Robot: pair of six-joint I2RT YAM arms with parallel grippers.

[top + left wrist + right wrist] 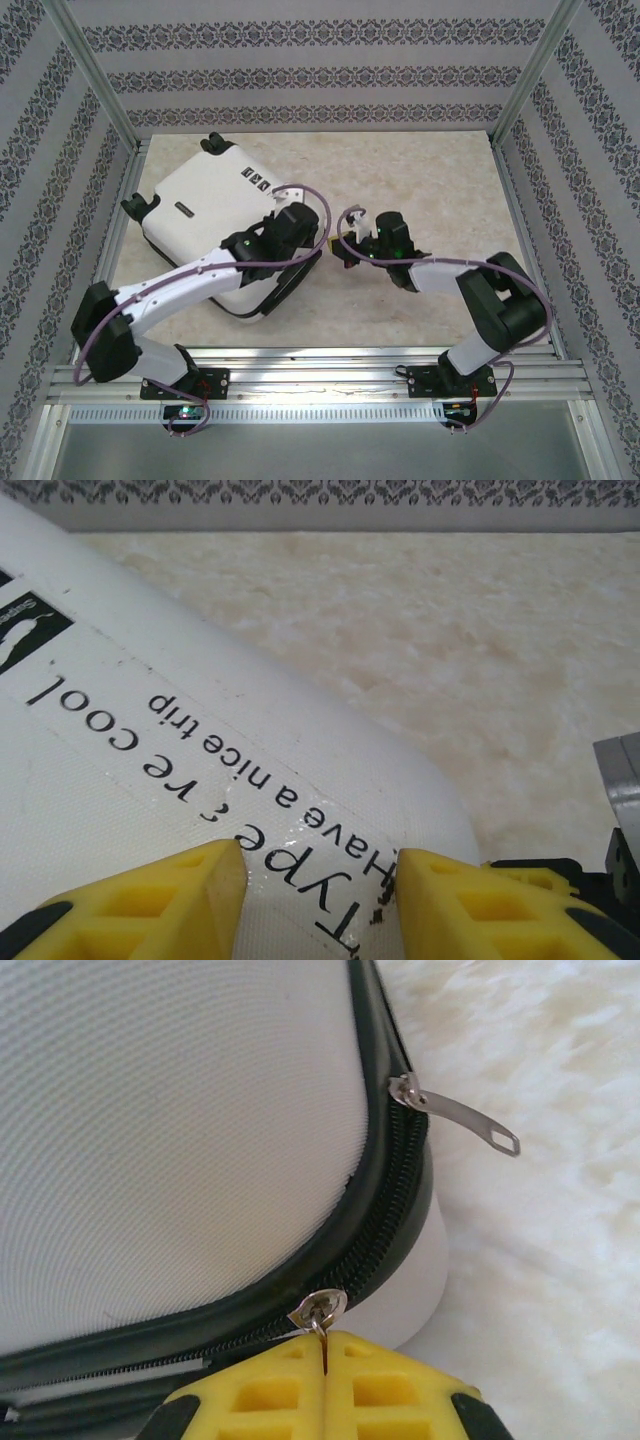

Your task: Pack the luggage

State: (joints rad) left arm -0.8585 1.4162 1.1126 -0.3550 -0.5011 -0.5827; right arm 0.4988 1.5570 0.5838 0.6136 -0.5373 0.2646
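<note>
The luggage [205,200] lies closed and flat on the left of the table, white shell up, wheels toward the back wall. My left gripper [312,238] rests over its near right corner. In the left wrist view that gripper [318,865] stands open, its yellow fingers [190,890] on either side of a printed label on the shell [150,800]. My right gripper [347,247] is beside the same corner. In the right wrist view it [325,1340] is shut on the pull tab of a zipper slider [318,1308] on the black zipper of the luggage [180,1130].
A second zipper pull [455,1115] sticks out loose further along the zipper. The table [430,180] has a pale mottled top, walled by patterned panels and metal posts. A metal rail [320,375] carries both arm bases at the near edge.
</note>
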